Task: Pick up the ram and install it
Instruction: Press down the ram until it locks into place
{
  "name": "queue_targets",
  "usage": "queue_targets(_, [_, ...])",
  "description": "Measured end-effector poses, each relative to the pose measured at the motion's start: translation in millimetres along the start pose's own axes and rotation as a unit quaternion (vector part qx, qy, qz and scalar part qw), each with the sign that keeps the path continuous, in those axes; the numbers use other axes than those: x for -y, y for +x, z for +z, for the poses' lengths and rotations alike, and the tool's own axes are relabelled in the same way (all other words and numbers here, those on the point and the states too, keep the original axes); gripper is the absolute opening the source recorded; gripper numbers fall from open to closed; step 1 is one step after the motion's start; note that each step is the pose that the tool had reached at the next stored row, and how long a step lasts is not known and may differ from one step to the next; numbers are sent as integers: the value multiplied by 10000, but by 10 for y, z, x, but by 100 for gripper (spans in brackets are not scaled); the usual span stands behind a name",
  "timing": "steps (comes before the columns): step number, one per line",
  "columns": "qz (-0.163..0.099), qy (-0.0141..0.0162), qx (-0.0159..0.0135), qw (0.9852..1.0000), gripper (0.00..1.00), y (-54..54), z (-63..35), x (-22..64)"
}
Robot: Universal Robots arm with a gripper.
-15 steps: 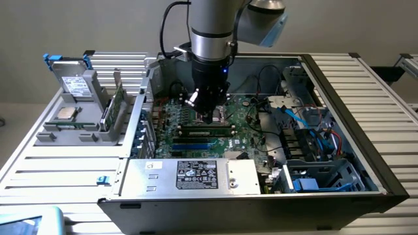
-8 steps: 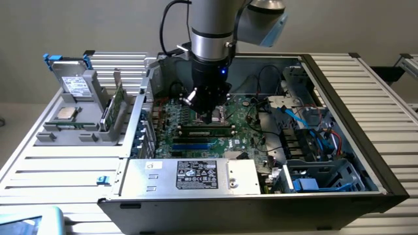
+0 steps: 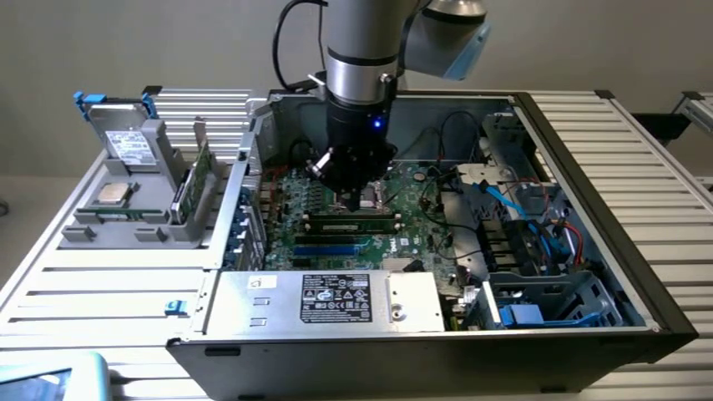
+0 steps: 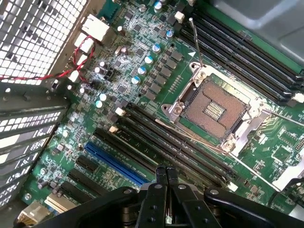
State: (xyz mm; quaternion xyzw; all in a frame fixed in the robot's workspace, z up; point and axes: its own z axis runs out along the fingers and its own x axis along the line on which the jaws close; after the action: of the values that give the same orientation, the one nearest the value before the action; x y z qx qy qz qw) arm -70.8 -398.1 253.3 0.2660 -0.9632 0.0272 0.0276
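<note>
Closed fingers [image 4: 161,176] over motherboard [image 4: 142,90], one ram [image 3: 353,223] seated

The ram [image 3: 352,221] is a long, narrow green circuit-board stick carrying a row of dark chips. In the exterior view it sits inside the open computer case [image 3: 579,167], on the motherboard [image 3: 418,242], in line with the memory slots [image 3: 334,238]. Its long axis runs from the exterior view's left to the exterior view's right. It occupies the slot position nearest the processor socket [image 3: 373,199], with a black slot beside it. Whether it is fully seated cannot be determined.
</note>
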Motion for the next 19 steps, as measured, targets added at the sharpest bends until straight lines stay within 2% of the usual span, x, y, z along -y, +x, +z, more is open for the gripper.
queue_targets(4, [334,-23,-13,9994,11,0,1,0])
queue_targets(9, [736,-50,-29,9973,11,0,3,0])
queue_targets(14, [1083,-73,-42,9941,11,0,3,0])
queue_targets(19, [1451,-98,-56,9894,11,0,3,0])
